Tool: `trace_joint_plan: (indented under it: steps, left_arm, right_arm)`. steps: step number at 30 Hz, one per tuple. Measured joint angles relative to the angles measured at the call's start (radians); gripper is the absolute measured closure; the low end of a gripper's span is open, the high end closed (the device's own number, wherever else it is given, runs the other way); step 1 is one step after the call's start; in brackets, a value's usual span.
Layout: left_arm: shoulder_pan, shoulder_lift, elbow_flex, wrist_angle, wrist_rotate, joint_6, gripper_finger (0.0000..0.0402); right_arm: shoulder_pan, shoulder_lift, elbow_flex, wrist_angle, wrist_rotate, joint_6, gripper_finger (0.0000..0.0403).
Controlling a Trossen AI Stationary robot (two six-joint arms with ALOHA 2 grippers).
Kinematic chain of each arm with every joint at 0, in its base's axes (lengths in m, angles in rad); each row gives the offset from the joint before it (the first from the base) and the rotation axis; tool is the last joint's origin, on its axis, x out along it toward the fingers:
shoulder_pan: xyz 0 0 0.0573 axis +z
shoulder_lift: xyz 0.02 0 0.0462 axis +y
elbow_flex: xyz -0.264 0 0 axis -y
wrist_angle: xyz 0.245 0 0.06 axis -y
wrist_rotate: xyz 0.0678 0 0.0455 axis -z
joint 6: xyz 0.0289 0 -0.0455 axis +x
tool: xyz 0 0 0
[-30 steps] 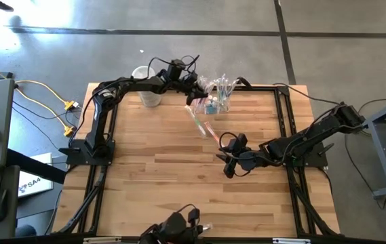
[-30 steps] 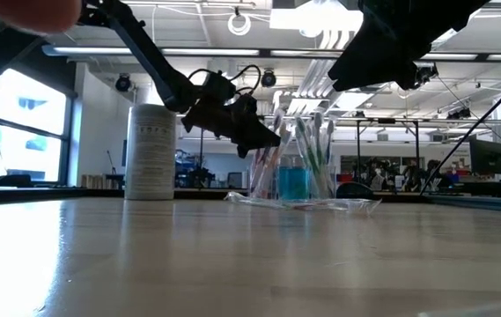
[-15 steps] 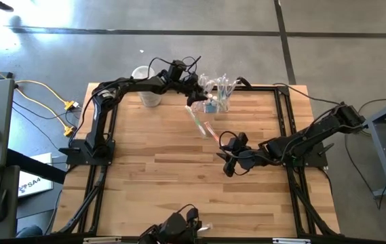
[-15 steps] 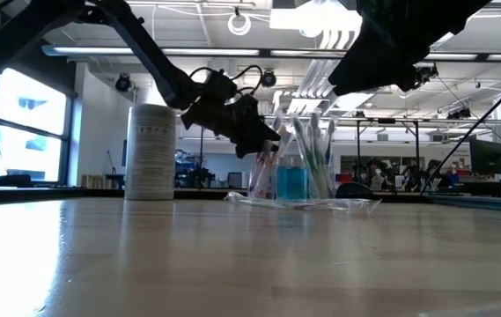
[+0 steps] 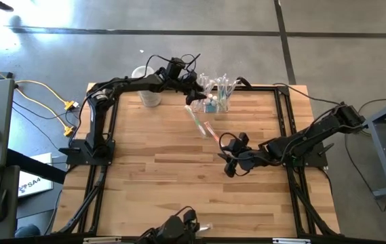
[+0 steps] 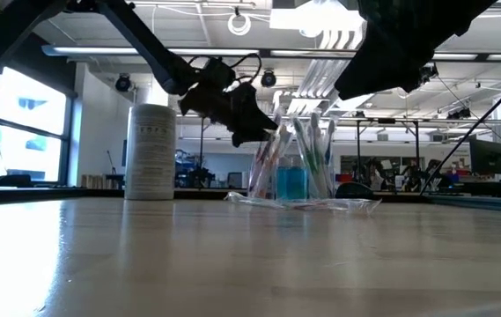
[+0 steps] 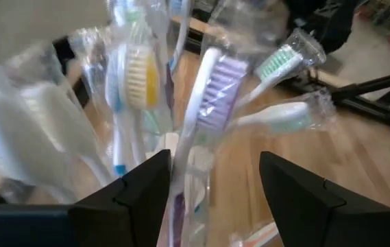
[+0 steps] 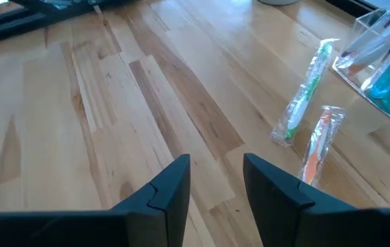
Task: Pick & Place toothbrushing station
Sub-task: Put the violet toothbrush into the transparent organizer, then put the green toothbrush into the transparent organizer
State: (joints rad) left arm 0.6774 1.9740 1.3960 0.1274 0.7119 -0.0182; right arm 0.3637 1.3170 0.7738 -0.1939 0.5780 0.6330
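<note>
The toothbrushing station [image 5: 218,97], a clear box with blue liquid and several wrapped toothbrushes standing in it, sits at the table's far edge [image 6: 294,180]. My left gripper [image 5: 194,97] hovers open just left of it, level with the brush heads [image 6: 263,134]. In the left wrist view a purple-headed toothbrush [image 7: 212,89] slants down between the open fingers of my left gripper [image 7: 215,161]. My right gripper [image 5: 228,165] hangs open over the middle of the table with nothing between its fingers [image 8: 215,168]. My left gripper stands open around the purple-headed toothbrush's wrapped handle [image 7: 181,178], which passes close by one finger [image 7: 147,185]. Whether that finger touches it, I cannot tell. The brush leans in the station among the others.
Two wrapped toothbrushes lie flat on the wood in front of the station, one green [image 8: 304,96] and one orange [image 8: 318,147]. A whitish cylindrical container [image 5: 146,87] stands at the far left. A black frame [image 5: 284,122] runs along the table's edges.
My left gripper has risen a little beside the station, away from the brush handles and up toward their heads. The station and the brushes on the table have stayed where they were.
</note>
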Motion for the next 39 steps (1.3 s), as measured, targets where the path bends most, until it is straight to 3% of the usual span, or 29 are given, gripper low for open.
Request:
trace_joint_plan:
  steps: [13,19,24,28,32,39]
  left_arm:
    - [-0.035,-0.115,0.000,-0.183,-0.209,0.182,0.0184]
    - [-0.072,-0.207,0.000,-0.488,-0.364,0.344,0.0184]
    - [-0.109,-0.272,0.000,-0.794,-0.369,0.423,0.0184]
    - [-0.149,-0.277,0.000,-0.891,-0.375,0.441,0.0184]
    - [-0.175,-0.269,-0.005,-0.881,-0.381,0.464,0.0184]
    - [-0.214,-0.240,-0.061,-0.743,-0.385,0.647,0.0184]
  right_arm:
    - [0.000,0.000,0.000,-0.046,0.029,-0.009,0.0275]
    - [0.003,0.000,0.000,-0.061,0.030,-0.004,0.0275]
    - [0.003,0.000,0.000,-0.066,0.027,0.001,0.0275]
    - [0.003,0.000,-0.009,-0.058,0.026,0.007,0.0275]
    - [0.003,0.000,-0.041,-0.058,0.026,0.052,0.0275]
    - [0.003,0.000,-0.110,0.002,0.026,0.079,0.0275]
